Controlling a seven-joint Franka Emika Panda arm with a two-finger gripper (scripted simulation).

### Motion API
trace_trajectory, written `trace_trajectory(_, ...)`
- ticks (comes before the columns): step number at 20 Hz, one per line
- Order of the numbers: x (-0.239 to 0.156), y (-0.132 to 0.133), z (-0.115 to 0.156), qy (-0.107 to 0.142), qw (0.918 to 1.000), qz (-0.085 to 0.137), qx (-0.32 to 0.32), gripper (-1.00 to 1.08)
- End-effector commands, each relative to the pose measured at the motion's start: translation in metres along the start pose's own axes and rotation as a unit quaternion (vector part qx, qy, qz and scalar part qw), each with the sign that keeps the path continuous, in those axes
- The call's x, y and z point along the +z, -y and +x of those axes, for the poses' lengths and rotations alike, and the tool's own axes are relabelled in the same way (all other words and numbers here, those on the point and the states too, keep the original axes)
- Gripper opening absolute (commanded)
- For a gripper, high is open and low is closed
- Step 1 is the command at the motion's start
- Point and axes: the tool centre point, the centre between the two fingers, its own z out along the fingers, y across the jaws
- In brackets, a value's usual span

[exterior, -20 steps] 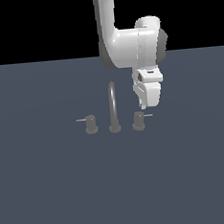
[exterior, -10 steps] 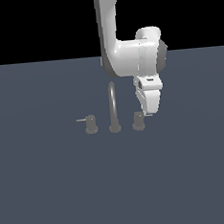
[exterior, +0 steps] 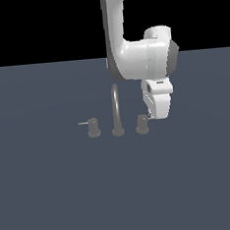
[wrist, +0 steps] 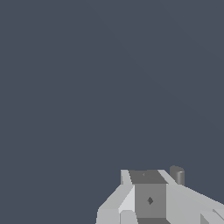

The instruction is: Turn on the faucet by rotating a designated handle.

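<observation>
Gripper (exterior: 157, 114) hangs just beside the handle (exterior: 142, 124) on the faucet's (exterior: 116, 109) right in the exterior view, likely to push its lever; you cannot tell its opening.

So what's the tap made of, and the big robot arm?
The faucet looks like grey metal: the spout has a shiny highlight and both knobs are duller, though a render leaves it open. The arm looks like smooth white plastic or painted casing, with soft highlights on its rounded shell and a darker grey joint.
</observation>
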Motion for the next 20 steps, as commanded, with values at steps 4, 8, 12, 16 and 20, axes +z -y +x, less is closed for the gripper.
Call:
trace_trajectory(4,0.0,-0.003,0.001,-0.001,1.0,0.005,-0.004,-1.0)
trace_trajectory(8,0.0,-0.016,0.0,-0.001,1.0,0.004,-0.003,-1.0)
trace_trajectory(12,0.0,-0.03,-0.001,0.0,1.0,0.002,-0.001,-1.0)
trace_trajectory(16,0.0,-0.043,-0.002,0.0,1.0,0.001,0.0,-1.0)
trace_trajectory(20,0.0,-0.042,0.003,-0.005,1.0,0.006,0.005,-1.0)
